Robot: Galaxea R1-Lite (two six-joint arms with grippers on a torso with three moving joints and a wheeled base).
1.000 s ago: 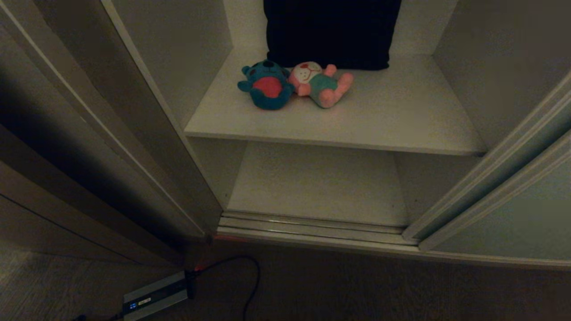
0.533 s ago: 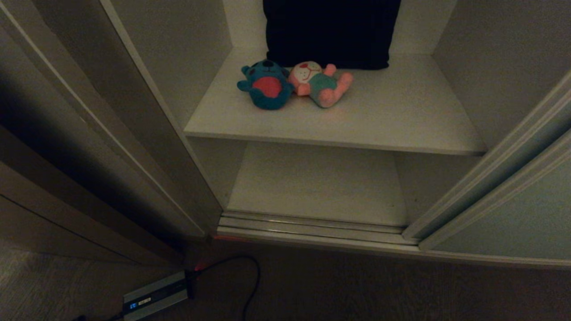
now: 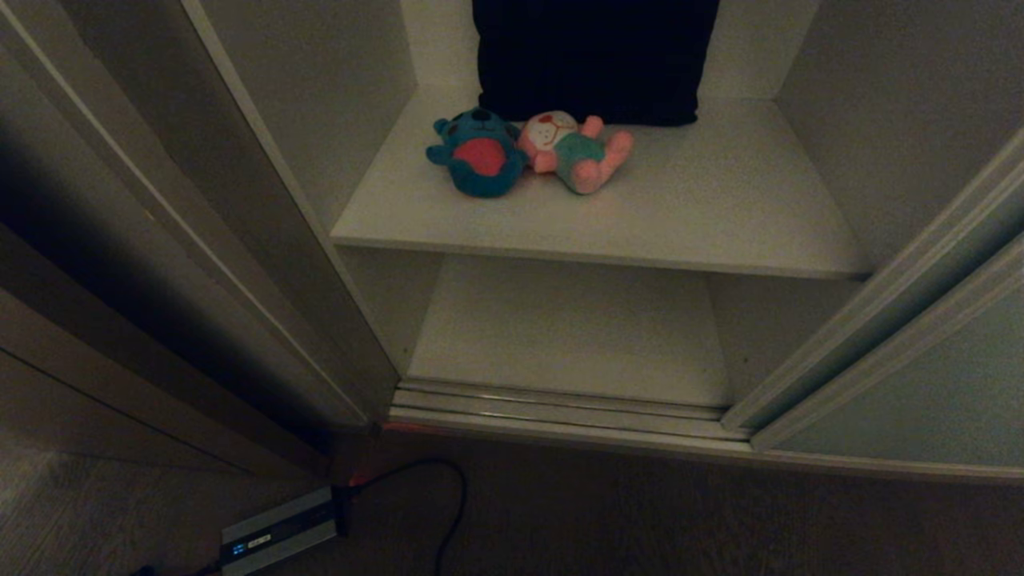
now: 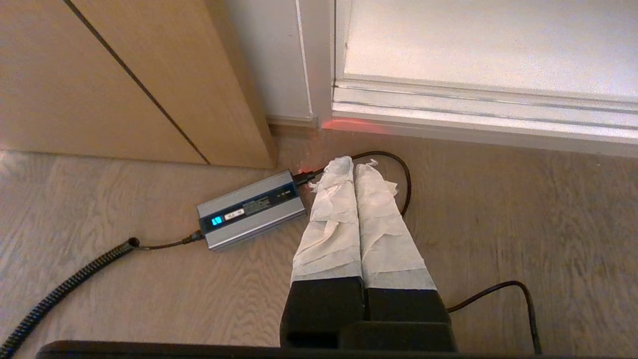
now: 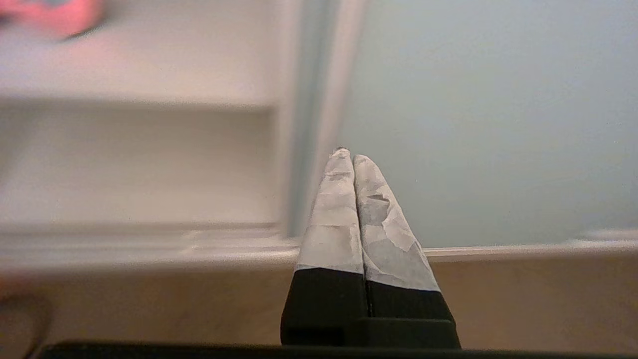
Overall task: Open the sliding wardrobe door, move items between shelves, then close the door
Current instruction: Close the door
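The wardrobe stands open in the head view. A teal bear with a red shirt [image 3: 478,154] and a pink toy with a teal shirt [image 3: 576,149] lie side by side on the upper shelf [image 3: 680,216]. The lower shelf [image 3: 568,328] is bare. The pale grey-green sliding door [image 3: 928,400] is slid to the right. My right gripper [image 5: 349,153] is shut and empty, raised in front of that door [image 5: 488,114], near its left frame strip. My left gripper [image 4: 355,162] is shut and empty, pointing down over the floor. Neither arm shows in the head view.
A big dark folded cloth [image 3: 592,56] stands at the back of the upper shelf. A grey power box [image 4: 251,209] with black cables lies on the wooden floor by the door track [image 4: 478,112]. A brown wooden panel [image 4: 114,75] is at the left.
Nothing has shifted in the head view; the toys and the door stay where they were.
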